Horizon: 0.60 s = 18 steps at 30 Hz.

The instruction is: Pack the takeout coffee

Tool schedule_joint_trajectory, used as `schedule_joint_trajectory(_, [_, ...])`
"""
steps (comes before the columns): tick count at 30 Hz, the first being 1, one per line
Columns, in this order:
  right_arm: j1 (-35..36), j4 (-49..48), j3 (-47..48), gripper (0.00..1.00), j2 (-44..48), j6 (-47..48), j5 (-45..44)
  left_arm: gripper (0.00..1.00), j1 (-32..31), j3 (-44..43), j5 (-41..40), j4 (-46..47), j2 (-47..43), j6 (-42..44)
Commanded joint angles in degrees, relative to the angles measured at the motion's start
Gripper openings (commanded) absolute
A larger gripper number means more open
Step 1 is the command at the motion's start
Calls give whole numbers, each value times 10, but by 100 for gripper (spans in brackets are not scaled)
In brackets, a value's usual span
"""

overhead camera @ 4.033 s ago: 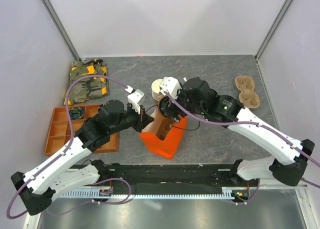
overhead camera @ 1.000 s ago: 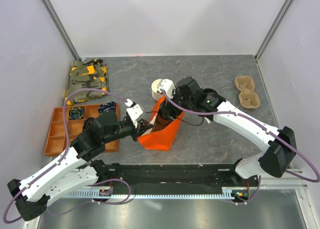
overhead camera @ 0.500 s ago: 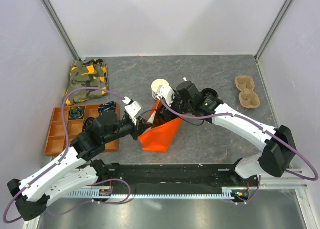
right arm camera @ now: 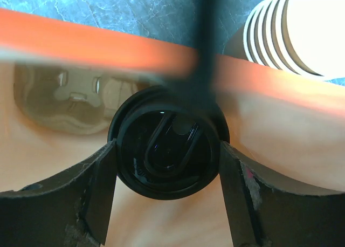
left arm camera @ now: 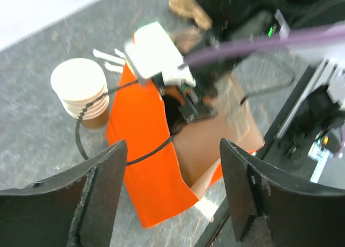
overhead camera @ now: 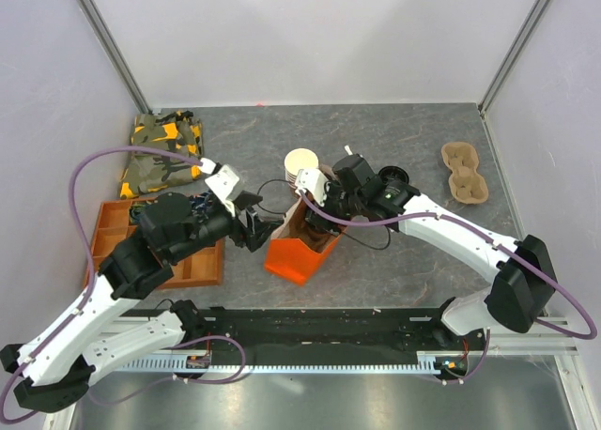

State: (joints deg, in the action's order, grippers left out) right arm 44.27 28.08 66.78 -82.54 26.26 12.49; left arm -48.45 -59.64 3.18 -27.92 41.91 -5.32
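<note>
The takeout coffee [right arm camera: 161, 169] shows its round black lid deep inside the orange bag [overhead camera: 291, 256], whose inside is tan. My right gripper [right arm camera: 166, 149] reaches down into the bag with a finger pressed on each side of the lid. In the top view the right gripper [overhead camera: 315, 220] hides the cup. My left gripper [overhead camera: 255, 225] hovers just left of the bag, open, with nothing between its fingers. Its wrist view looks down on the orange bag [left arm camera: 141, 150] and the right wrist in the bag's mouth.
A stack of lidless tan cups [overhead camera: 301, 163] stands right behind the bag. A pulp cup carrier [overhead camera: 465, 173] lies at the far right. An orange compartment tray [overhead camera: 111, 252] and a camouflage cloth [overhead camera: 165, 152] sit on the left. A black cable [left arm camera: 81, 129] loops beside the bag.
My left gripper has opened, let go of the bag's left edge and drawn back to the left. The bag has swung more upright. My right gripper stays inside it.
</note>
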Motion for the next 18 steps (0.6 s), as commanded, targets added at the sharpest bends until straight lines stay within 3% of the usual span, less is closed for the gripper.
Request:
schedule_joint_trajectory(1, [-2,1,-3,49,20,41,29,80,7,-43,-30,-25,13,-12])
schedule_joint_trajectory(6, [-2,6,-10,49,30,63,39,81,66,-79,-17,-47,44,-56])
schedule_joint_trajectory(9, [-2,6,-19,49,39,80,47,76,160,-128,82,-47,106,-88])
schedule_joint_trajectory(10, [-2,6,-21,49,41,83,48,69,220,-141,115,-48,124,-93])
schedule_joint_trajectory(13, [-4,2,-31,49,48,99,52,58,312,-222,303,-64,220,-101])
schedule_joint_trajectory(16, [-3,-7,-42,49,56,115,58,58,318,-307,430,-99,313,-79])
schedule_joint_trajectory(18, [-3,-14,-46,49,61,125,59,60,317,-326,452,-103,351,-80])
